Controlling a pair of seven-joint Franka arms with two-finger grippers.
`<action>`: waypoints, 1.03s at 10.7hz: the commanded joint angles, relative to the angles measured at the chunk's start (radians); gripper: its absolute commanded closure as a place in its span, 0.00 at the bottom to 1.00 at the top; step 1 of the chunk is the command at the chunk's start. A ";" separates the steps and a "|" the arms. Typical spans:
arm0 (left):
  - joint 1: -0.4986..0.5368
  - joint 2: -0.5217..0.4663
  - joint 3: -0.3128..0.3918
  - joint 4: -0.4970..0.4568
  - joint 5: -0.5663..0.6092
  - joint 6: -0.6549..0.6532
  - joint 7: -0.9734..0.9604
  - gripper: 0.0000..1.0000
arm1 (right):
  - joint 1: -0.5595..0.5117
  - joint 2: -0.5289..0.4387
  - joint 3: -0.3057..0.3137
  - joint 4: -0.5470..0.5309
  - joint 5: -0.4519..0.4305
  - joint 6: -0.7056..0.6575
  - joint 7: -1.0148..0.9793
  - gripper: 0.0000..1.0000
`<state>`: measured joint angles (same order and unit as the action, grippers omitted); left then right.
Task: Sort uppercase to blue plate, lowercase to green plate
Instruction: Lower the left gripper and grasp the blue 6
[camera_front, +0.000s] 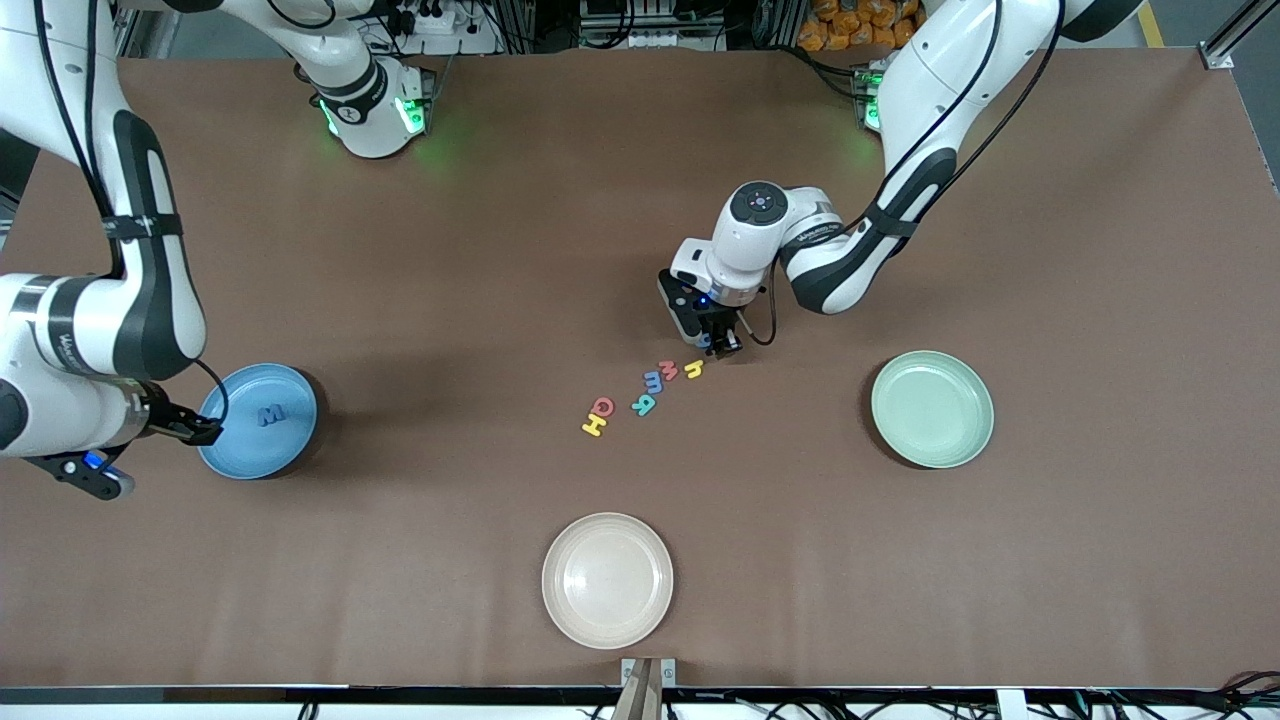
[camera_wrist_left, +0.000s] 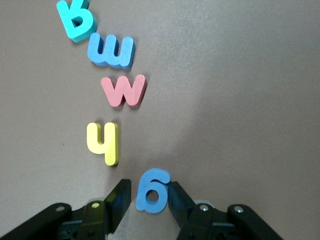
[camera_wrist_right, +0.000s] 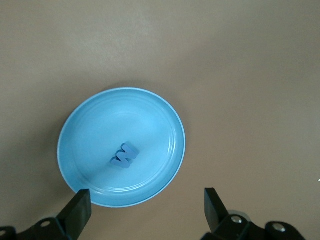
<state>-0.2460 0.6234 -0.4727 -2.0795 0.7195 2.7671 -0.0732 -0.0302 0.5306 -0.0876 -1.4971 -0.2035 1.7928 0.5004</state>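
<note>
My left gripper (camera_front: 722, 345) is down at the table with its jaws around the dark blue g (camera_wrist_left: 153, 190). One finger touches the g and the other stands a little apart from it. In a row beside it lie the yellow h (camera_front: 693, 368), red M (camera_front: 667, 371), light blue m (camera_front: 652, 382), teal R (camera_front: 643, 405), red Q (camera_front: 601, 406) and yellow H (camera_front: 594, 425). The blue plate (camera_front: 290, 455) holds a dark blue M (camera_front: 270, 413). My right gripper (camera_front: 205, 430) hangs open over that plate's rim, holding nothing. The green plate (camera_front: 960, 440) holds nothing.
A cream plate (camera_front: 607, 580) sits near the table's front edge, closer to the front camera than the letters. The brown table top (camera_front: 480, 300) lies bare between the letter row and each coloured plate.
</note>
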 joint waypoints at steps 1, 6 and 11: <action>0.004 0.033 0.012 0.025 0.044 0.003 -0.008 0.61 | 0.004 -0.015 0.014 0.009 -0.005 -0.013 0.033 0.00; 0.007 0.027 0.011 0.035 0.044 0.002 0.006 0.65 | 0.003 -0.035 0.009 0.024 -0.019 -0.012 0.041 0.00; 0.007 0.021 0.011 0.041 0.044 -0.017 0.007 0.71 | 0.006 -0.037 0.009 0.026 -0.039 -0.009 0.040 0.00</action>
<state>-0.2442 0.6239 -0.4669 -2.0596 0.7229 2.7641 -0.0679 -0.0248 0.5120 -0.0840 -1.4637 -0.2160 1.7920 0.5233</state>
